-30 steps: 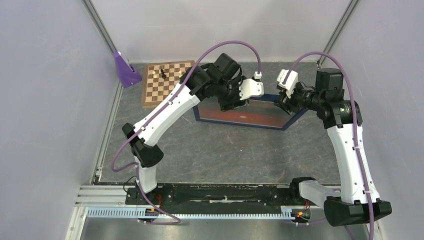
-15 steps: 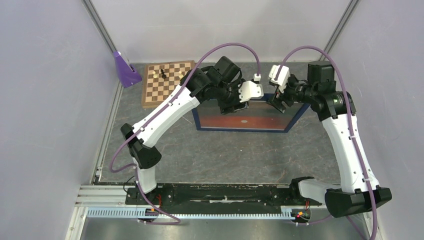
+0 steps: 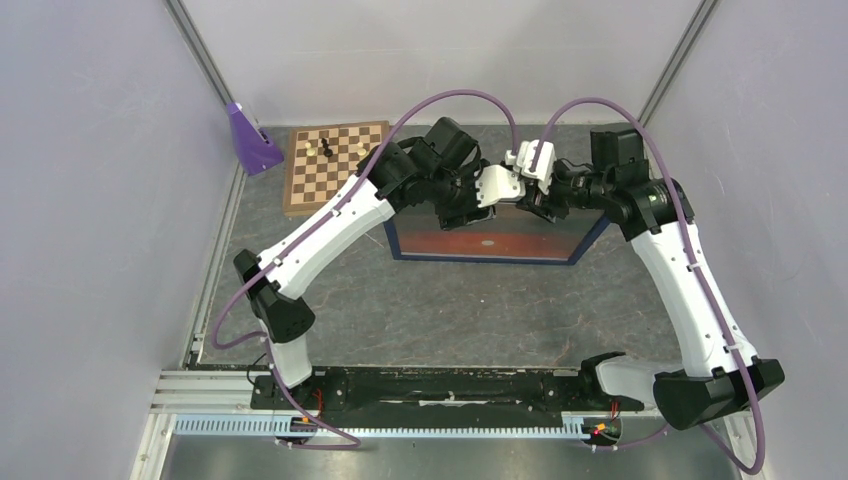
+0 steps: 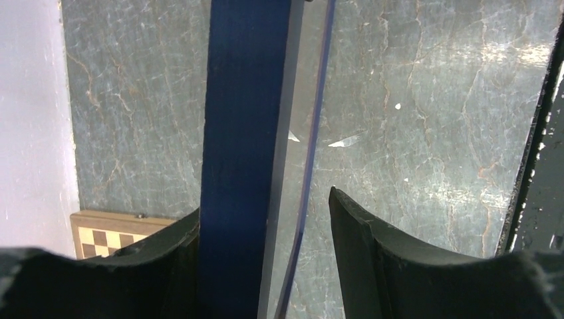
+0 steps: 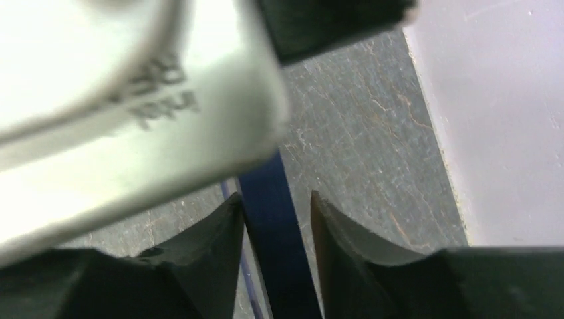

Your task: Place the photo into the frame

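Standing on the cracked grey stone-look table point(image 3: 440, 300), far centre: the frame point(image 3: 400, 243), dark blue edge upward, thin and rectangular, with the photo point(image 3: 490, 240) showing red-orange inside. Seemingly at the seating or squaring step; next, probably turning and shifting it. Left gripper point(image 4: 263, 219) spread wide astride the blue rail and a clear pane edge. Right gripper point(image 5: 278, 212) nearly closed around the rail (contact unclear). Smaller chessboard point(image 3: 330, 165) far left.

blurred, upside-down dark lettering on white housing point(image 5: 126, 126) in right wrist view, not legible, no other text
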{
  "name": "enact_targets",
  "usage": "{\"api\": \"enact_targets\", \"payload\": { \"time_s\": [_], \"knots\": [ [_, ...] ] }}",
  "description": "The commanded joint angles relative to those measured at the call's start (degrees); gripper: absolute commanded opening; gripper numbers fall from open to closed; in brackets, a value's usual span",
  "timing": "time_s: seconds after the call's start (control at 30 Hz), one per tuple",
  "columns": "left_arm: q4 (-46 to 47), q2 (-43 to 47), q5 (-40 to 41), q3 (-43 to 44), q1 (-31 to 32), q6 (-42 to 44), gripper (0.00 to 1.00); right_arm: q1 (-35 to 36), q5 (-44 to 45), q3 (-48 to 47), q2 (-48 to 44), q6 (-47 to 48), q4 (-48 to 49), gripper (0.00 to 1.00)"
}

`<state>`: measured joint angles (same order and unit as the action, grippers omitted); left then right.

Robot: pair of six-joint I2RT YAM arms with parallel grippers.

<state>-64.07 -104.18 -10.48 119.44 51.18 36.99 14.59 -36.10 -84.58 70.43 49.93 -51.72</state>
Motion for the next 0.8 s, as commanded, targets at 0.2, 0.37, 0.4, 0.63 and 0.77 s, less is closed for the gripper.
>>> {"api": "enact_targets", "payload": {
  "time_s": [0.2, 0.37, 0.4, 0.63, 0.77],
  "knots": [
    [5.53, 5.47, 0.89, -4.15, 0.24, 0.41, 0.05, 0.18, 0.94, 1.3, 0.14, 0.71, 1.04, 0.11],
    [6.96, 6.58, 1.31, -3.58, -1.87, -2.29, 0.52, 0.14, 3.46, 1.69, -1.1, -3.33, 4.51, 0.0],
    [7.75, 7.02, 1.32, -3.67, -2.56, -2.86, 0.57, 0.13, 3.74, 1.65, -1.11, -4.21, 5.07, 0.0],
    [13.7, 11.36, 0.16, -3.34, -9.27, -9.27, 0.8, 0.04, 6.26, -0.23, -0.27, -13.37, 9.11, 0.0],
    [17.48, 14.67, -0.98, -4.24, -14.55, -14.06, 0.82, 0.09, 7.62, -3.52, 0.98, -20.1, 10.7, 0.0]
  ]
}}
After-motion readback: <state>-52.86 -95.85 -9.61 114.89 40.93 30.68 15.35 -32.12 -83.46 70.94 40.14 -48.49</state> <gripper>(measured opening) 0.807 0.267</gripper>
